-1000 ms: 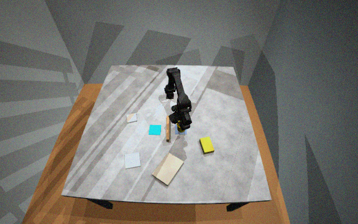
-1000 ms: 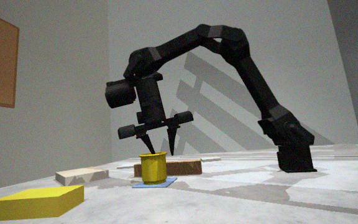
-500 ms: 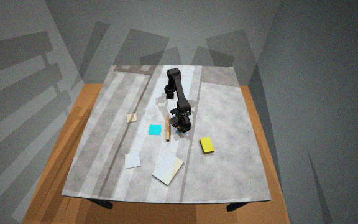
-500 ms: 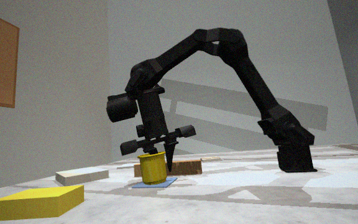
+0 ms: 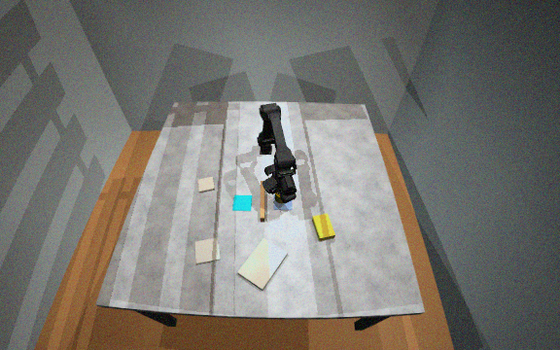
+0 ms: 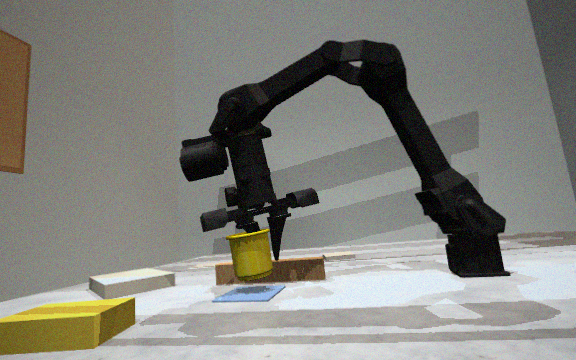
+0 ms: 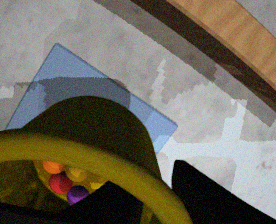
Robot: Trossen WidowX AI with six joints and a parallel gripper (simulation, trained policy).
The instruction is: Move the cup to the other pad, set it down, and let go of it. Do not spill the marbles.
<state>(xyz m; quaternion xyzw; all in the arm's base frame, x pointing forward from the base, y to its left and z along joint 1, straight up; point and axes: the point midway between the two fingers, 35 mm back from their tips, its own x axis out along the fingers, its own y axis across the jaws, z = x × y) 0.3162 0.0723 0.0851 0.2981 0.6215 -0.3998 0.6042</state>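
Note:
The yellow cup (image 6: pixel 252 256) (image 7: pixel 94 117) hangs slightly tilted, a little above the blue pad (image 5: pixel 286 207) (image 6: pixel 268 295) (image 7: pixel 54 65), with a gap beneath it in the exterior view. My gripper (image 6: pixel 270 245) (image 7: pixel 159 168) is shut on the cup's wall, one finger inside the cup and the other outside. Several marbles (image 7: pixel 60 183) show inside the cup in the wrist view; part of the inside is hidden by the rim and finger. The cyan pad (image 5: pixel 242 203) lies across the wooden bar from the blue pad. The arm hides most of the cup in the top view.
The wooden bar (image 5: pixel 262 209) (image 6: pixel 298 270) (image 7: pixel 249 30) stands between the two pads as a low barrier. A yellow block (image 5: pixel 324 227) (image 6: pixel 43 330) and a large cream block (image 5: pixel 262 264) (image 6: pixel 133 282) lie farther out. Two pale squares (image 5: pixel 206 184) (image 5: pixel 207 251) lie beyond the cyan pad's side.

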